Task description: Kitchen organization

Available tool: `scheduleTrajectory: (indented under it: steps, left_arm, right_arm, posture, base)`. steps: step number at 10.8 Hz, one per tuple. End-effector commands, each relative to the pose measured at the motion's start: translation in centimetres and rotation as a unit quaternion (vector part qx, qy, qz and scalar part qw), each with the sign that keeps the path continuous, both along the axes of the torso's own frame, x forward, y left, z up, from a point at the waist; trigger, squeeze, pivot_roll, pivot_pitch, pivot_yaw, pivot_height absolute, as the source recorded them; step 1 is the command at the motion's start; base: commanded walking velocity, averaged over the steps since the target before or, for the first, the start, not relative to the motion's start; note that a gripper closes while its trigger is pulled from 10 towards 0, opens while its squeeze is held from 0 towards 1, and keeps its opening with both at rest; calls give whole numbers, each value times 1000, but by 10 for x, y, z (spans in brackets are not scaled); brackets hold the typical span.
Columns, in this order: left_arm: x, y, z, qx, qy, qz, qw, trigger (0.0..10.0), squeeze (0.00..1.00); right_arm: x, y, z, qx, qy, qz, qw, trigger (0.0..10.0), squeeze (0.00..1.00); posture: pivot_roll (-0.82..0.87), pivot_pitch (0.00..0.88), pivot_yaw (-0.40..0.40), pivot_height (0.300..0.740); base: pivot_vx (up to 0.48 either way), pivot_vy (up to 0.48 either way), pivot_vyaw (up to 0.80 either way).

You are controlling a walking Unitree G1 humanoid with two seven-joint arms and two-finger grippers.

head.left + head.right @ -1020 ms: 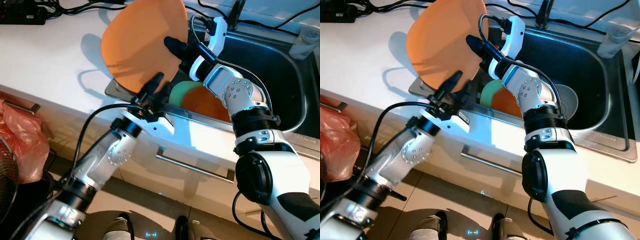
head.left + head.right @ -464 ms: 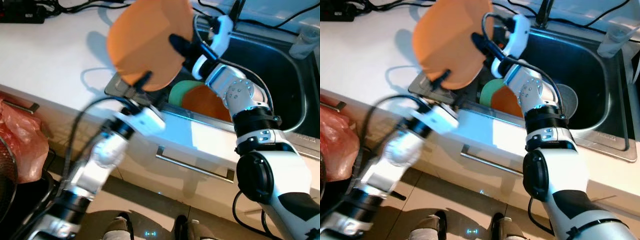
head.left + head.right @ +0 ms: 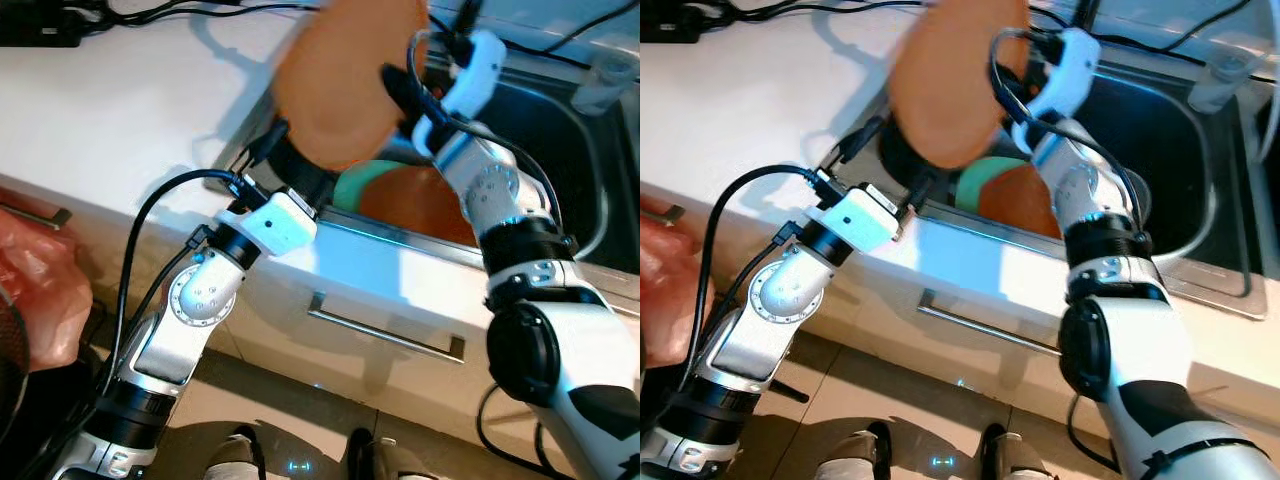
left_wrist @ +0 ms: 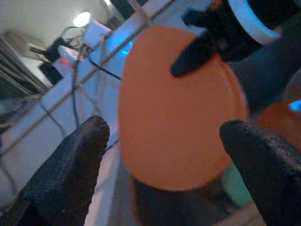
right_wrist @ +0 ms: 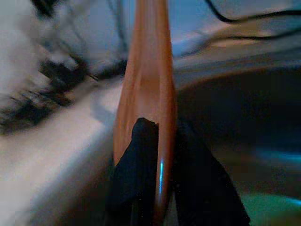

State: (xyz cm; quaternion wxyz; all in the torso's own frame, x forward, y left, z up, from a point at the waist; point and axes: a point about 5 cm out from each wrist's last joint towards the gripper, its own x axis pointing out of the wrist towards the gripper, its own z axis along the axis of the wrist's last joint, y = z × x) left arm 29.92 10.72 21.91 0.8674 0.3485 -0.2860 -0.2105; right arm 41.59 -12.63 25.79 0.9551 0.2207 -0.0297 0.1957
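- Right hand (image 5: 157, 165) clamped on the rim of an orange plate (image 3: 345, 85), one black finger on each face, as seen edge-on in the right wrist view.
- Orange plate held upright above the near-left corner of the sink (image 3: 560, 110), its broad face turned toward the left hand.
- Left hand (image 4: 164, 155) spread wide just short of the plate, fingers (image 4: 80, 150) on either side of it and apart from it; nothing held.
- Left arm (image 3: 205, 300) reaching up from below the tabletop (image 3: 120, 110), white wrist block just under the plate's lower edge.
- Below the right hand, inside the sink: a green dish (image 3: 362, 185) and beside it another orange dish (image 3: 415, 205), the orange one partly hidden by the arm.
- Beyond the right hand, at the far rim of the sink: a clear plastic cup (image 3: 603, 82).
- Black cables (image 3: 180, 10) trailing across the white tabletop beyond the left hand; a dark power strip (image 3: 40, 25) at the far left corner.
- Under the tabletop edge, below both hands: a drawer front with a long metal handle (image 3: 385, 330).
- Well to the left of the left arm, low down: a red plastic bag (image 3: 40, 290).
- No brand, label or writing legible anywhere; frames slightly blurred.
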Motion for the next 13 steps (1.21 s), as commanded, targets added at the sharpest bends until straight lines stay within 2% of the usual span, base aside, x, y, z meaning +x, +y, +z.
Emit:
scheduleTrajectory:
  steps: [1,2,4,6,7,8,9,10,11,13]
  left_arm:
    - [-3,-1,1,-3,7,-11,1000,10000,1000]
    - [-3,1,0,1,24,-16,1000,10000,1000]
    - [-2,2,-1,0,43,-21,999,10000,1000]
    - [-2,2,-13,-7,119,-54,991,10000,1000]
    - [-5,6,-22,3,148,-67,987,10000,1000]
    - [-7,8,-26,-3,172,-71,983,10000,1000]
    - [-9,8,-31,3,208,-96,973,10000,1000]
    - [-9,7,-29,4,213,-103,972,10000,1000]
    - [-6,5,-24,1,219,-112,969,10000,1000]
    - [-3,3,-18,1,231,-125,965,10000,1000]
  right_arm:
    - [0,-5,-5,-7,4,-12,1000,0,0]
    - [0,-14,-8,-5,5,-34,999,0,0]
    - [0,-21,-12,-7,10,-49,999,0,0]
    - [-1,-24,-19,-39,12,-57,998,0,0]
    - [-2,-26,-21,-78,2,-68,995,2235,0]
    - [-3,-28,-23,-94,-3,-75,993,4471,0]
    - [-7,-34,-28,-107,-5,-81,991,10000,0]
    - [-9,-39,-31,-117,-6,-81,990,10000,0]
    - [-12,-56,-37,-145,1,-106,984,10000,0]
    - [-15,-82,-42,-178,11,-141,974,10000,0]
  posture:
    - [83,225,-64,740]
    - [82,226,-62,740]
    - [80,229,-65,740]
    - [74,236,-61,740]
    - [66,238,-54,740]
    - [63,241,-47,740]
    - [60,244,-33,740]
    - [60,243,-28,740]
    - [61,243,-21,740]
    - [64,242,-17,740]
  base:
    - [0,0,0]
    - [0,0,0]
    - [0,0,0]
    - [0,0,0]
    - [0,0,0]
    - [0,0,0]
    - [0,0,0]
    - [0,0,0]
    - [0,0,0]
    - [0,0,0]
